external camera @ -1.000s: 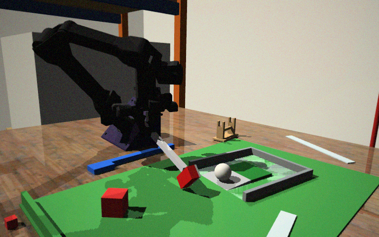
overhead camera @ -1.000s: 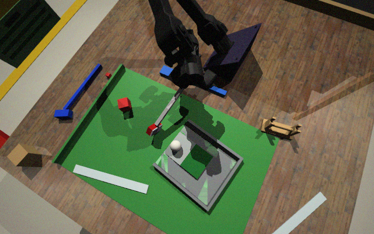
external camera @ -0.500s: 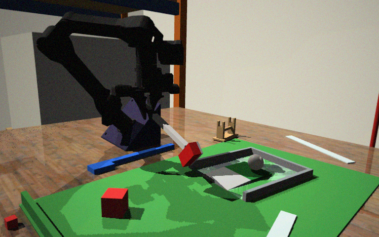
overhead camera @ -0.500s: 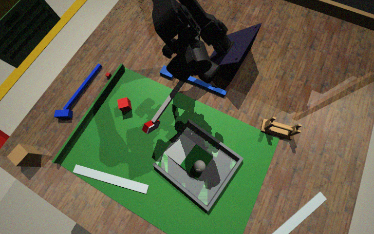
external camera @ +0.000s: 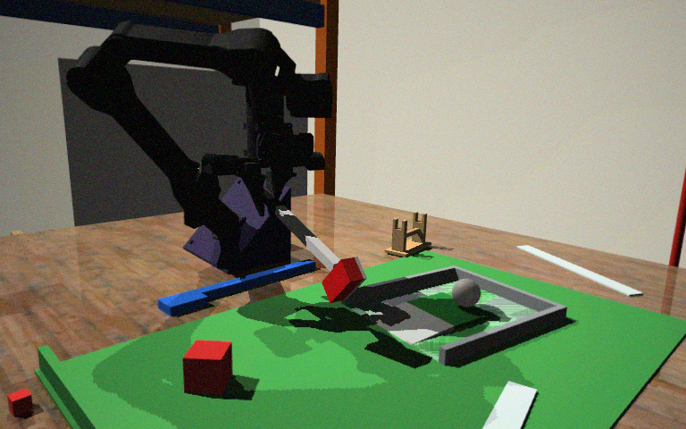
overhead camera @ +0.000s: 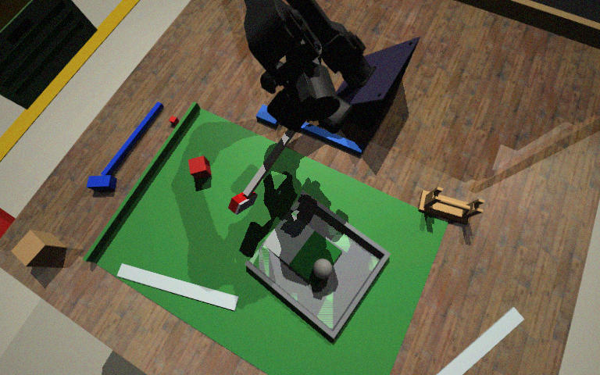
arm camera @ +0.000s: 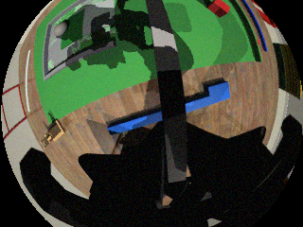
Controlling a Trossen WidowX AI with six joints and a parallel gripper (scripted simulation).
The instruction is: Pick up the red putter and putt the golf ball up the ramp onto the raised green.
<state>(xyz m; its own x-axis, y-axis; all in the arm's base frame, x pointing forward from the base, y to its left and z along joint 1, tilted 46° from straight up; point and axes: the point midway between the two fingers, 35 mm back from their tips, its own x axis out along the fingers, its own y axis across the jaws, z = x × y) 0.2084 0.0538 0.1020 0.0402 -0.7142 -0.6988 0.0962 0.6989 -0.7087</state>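
My gripper (overhead camera: 288, 133) (external camera: 277, 206) (arm camera: 169, 124) is shut on the grey shaft of the red putter. The shaft slants down to the putter's red head (overhead camera: 238, 202) (external camera: 344, 278), which hangs just above the green mat (overhead camera: 376, 221) (external camera: 606, 328), short of the ramp (external camera: 410, 334). The grey golf ball (overhead camera: 322, 268) (external camera: 465, 291) (arm camera: 60, 29) sits at the edge of the dark raised green (overhead camera: 312, 251) (external camera: 442, 309), inside the grey walls (overhead camera: 360, 294) (external camera: 500, 336). The arm's shadow covers the ramp.
A red cube (overhead camera: 199, 166) (external camera: 207, 366) (arm camera: 219, 7) stands on the mat. A blue bar (overhead camera: 309, 130) (external camera: 232, 288) (arm camera: 189, 106) lies by the arm's base. A blue putter (overhead camera: 128, 143), a small red cube (overhead camera: 173, 119) (external camera: 20, 402), white strips (overhead camera: 176, 286) (overhead camera: 482, 342), a wooden stool (overhead camera: 448, 204) (external camera: 408, 235) and a tan box (overhead camera: 37, 247) lie around.
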